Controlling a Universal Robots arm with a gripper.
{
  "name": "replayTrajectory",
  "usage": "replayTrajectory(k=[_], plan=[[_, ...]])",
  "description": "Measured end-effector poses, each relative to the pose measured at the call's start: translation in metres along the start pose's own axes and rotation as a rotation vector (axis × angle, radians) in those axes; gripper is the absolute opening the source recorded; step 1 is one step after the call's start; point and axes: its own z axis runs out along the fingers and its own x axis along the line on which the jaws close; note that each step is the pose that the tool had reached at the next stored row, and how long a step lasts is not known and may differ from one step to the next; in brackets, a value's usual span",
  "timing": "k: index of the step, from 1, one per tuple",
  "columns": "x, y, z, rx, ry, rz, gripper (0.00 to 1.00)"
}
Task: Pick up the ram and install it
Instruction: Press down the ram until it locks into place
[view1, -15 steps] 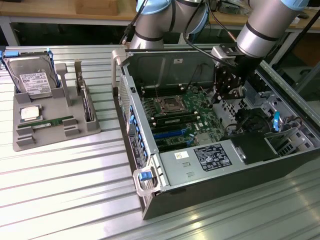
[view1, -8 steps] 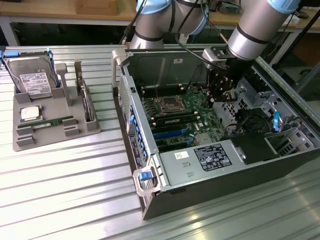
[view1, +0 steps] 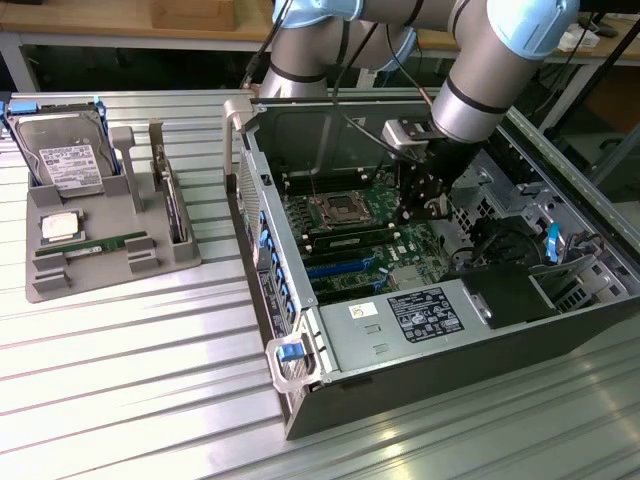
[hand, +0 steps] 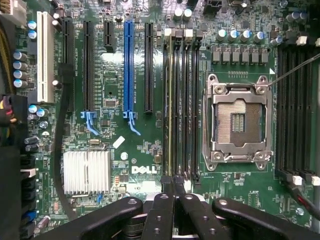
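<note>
My gripper (view1: 432, 208) hangs inside the open computer case (view1: 300, 400), fingers pinched fully together and holding nothing, tips just above the memory slots (hand: 181, 100) beside the bare processor socket (hand: 239, 120). In the exterior view a ram (view1: 105, 243) lies flat in the grey tray (view1: 60, 285), well apart at the gripper's 9 o'clock, its long axis roughly 9-to-3 (parallel to the slots). A pale edge in one slot may be a seated stick; I can't be sure.

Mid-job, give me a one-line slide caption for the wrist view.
Shut end effector poised over the memory slots, beside the empty socket on the motherboard.
</note>
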Motion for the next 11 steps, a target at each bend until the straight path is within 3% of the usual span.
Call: replayTrajectory(k=[8, 10, 11], plan=[[0.002, 0.0003, 0.0141, -0.0001, -0.0032, 0.000, 0.10], [0.002, 0.0002, 0.0143, 0.0000, -0.0088, 0.000, 0.10], [0.002, 0.0002, 0.0137, 0.0009, -0.0151, -0.001, 0.10]])
